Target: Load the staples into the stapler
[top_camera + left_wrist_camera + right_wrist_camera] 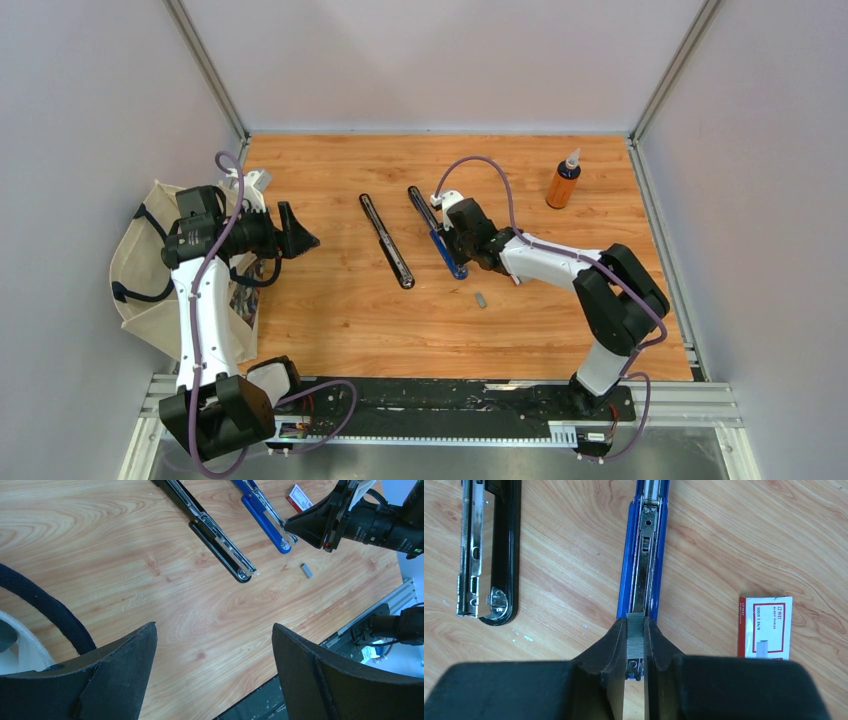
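Right jaws are pinching a silvery strip (634,635) of staples between their fingers (609,650), closed on its two long sides. They are holding it over the near end of the blue stapler (625,565), which is lying opened out on the tabletop (350,320) with its metal channel facing up. The strip's long axis is running in line with that channel; whether it is touching the metal I cannot tell.

Seen from above, the blue stapler (447,255) is lying on a diagonal, far-left to near-right, with the right arm reaching over its near end. A black stapler (386,240), also opened, is lying to its left, almost parallel and apart from it. The box (765,626) is lying flat just right of the blue stapler, label up, its long side parallel to it. A loose piece (480,298) of staples is lying on the wood near the blue stapler's near end.

Over on the other side, the left jaws are standing wide open and empty above the tabletop, beside a cloth bag (150,290). An orange bottle (563,182) is standing upright at the far right.
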